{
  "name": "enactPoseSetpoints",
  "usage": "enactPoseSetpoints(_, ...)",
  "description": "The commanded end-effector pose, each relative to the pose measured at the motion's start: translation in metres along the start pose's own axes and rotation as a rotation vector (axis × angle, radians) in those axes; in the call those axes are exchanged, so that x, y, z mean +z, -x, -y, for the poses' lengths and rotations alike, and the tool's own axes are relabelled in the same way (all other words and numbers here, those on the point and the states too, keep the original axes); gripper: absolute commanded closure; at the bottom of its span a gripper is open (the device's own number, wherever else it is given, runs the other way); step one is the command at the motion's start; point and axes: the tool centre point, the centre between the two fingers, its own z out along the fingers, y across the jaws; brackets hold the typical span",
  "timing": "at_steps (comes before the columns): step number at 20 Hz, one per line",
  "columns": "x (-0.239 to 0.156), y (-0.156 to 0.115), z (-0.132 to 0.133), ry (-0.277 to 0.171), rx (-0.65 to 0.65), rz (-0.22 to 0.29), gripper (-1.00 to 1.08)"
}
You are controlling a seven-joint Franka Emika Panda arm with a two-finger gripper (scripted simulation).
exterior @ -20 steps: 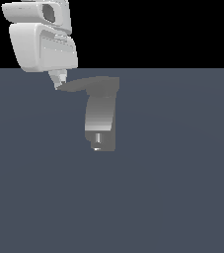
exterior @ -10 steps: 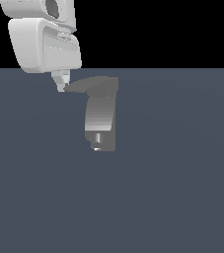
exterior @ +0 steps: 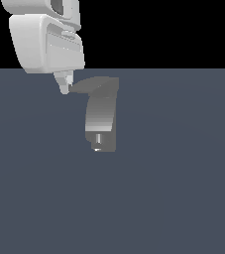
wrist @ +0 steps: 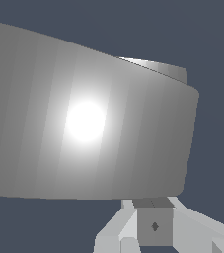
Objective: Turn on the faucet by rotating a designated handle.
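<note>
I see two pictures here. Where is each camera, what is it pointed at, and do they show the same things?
Exterior view: off the arm, looking at the faucet and its handle; the white end effector comes in from the upper left, its tip at the handle's point.
Wrist view: on the arm's wrist, very close to a large grey curved faucet surface; the end effector shows at the picture's edge.
Shared: the faucet and the end effector.

Smooth grey metallic faucet (exterior: 101, 119) with soft sheen; matt white plastic-looking end effector (exterior: 64, 88).
</note>
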Motion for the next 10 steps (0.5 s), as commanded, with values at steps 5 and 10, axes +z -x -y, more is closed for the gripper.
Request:
enactPoseSetpoints(5, 0.0, -0.034, -0.001, 0.001, 0.009, -0.001, 1.08)
enactPoseSetpoints(10, 0.0, -0.059, -0.003, 0.001, 0.011, -0.001, 1.08)
